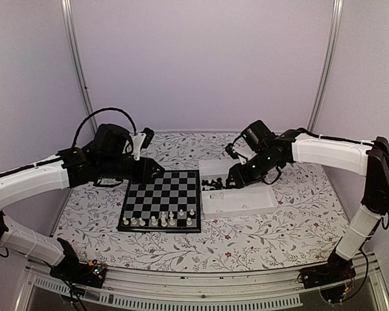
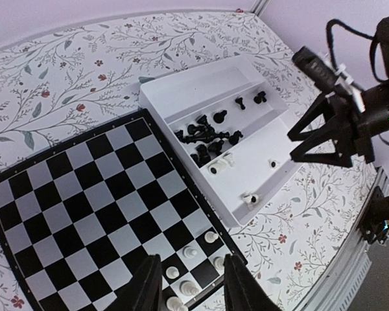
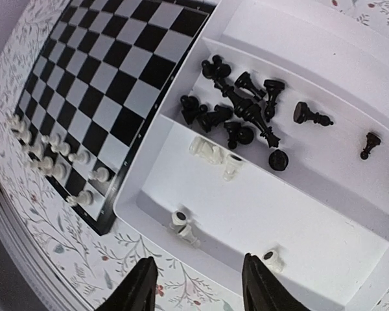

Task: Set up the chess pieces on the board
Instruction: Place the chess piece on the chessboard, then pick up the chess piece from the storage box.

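Observation:
The board (image 1: 157, 194) lies mid-table, with several white chess pieces (image 1: 163, 219) on its two near rows. Beside it, a white tray (image 1: 246, 201) holds a heap of black pieces (image 1: 214, 183) in its middle compartment. The near compartment holds a few white pieces (image 3: 214, 152). My left gripper (image 1: 154, 170) is open and empty above the board's far left corner. In the left wrist view it (image 2: 193, 288) frames the white pieces (image 2: 191, 249) from high above. My right gripper (image 1: 233, 178) is open and empty above the tray's left end. In the right wrist view it (image 3: 201, 288) hangs over the tray's near wall.
The tablecloth (image 1: 246, 240) has a floral print. Pale walls and two metal posts (image 1: 78, 65) close off the back. A black cable (image 1: 107, 113) loops over the left arm. The right arm (image 2: 350, 116) shows across the tray in the left wrist view.

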Available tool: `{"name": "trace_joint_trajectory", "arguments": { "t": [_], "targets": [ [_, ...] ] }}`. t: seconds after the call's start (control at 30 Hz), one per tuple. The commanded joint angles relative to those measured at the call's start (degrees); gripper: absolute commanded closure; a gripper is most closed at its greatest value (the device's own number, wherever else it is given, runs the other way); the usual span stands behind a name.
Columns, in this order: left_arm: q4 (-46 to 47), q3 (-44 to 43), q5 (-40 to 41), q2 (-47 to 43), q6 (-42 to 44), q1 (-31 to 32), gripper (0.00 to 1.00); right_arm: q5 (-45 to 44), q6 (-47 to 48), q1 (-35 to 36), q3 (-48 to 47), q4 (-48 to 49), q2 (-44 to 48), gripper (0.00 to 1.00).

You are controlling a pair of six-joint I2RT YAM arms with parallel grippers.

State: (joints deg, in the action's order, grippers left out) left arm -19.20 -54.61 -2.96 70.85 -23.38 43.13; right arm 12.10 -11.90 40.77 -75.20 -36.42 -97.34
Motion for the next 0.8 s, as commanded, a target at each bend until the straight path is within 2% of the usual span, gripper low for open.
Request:
{"name": "trace_joint_trajectory", "arguments": {
  "t": [0.0, 0.13, 0.3, 0.57, 0.77],
  "targets": [
    [-0.94, -4.91, -4.28, 3.05, 0.35, 0.37, 0.64, -3.29, 1.33, 0.53, -0.22, -5.28, -4.26, 0.58],
    [-1.8, -6.73, -6.01, 4.87, 0.38, 0.37, 0.65, -5.97, -0.42, 0.52, -1.43, -9.56, -6.67, 0.6],
    [-1.44, -5.3, -6.46, 4.7, 0.21, 0.37, 0.65, -7.07, -1.74, 0.53, -0.42, -13.19, -6.13, 0.58],
    [-0.71, -4.36, -7.4, 4.91, -0.06, 0.37, 0.65, -4.27, -3.73, 0.45, -0.13, -12.88, -10.8, 0.57],
    [-0.68, -4.32, -7.48, 5.17, 0.07, 0.37, 0.65, -5.93, -4.23, 0.42, -1.62, -13.3, -13.88, 0.57]
  ]
}}
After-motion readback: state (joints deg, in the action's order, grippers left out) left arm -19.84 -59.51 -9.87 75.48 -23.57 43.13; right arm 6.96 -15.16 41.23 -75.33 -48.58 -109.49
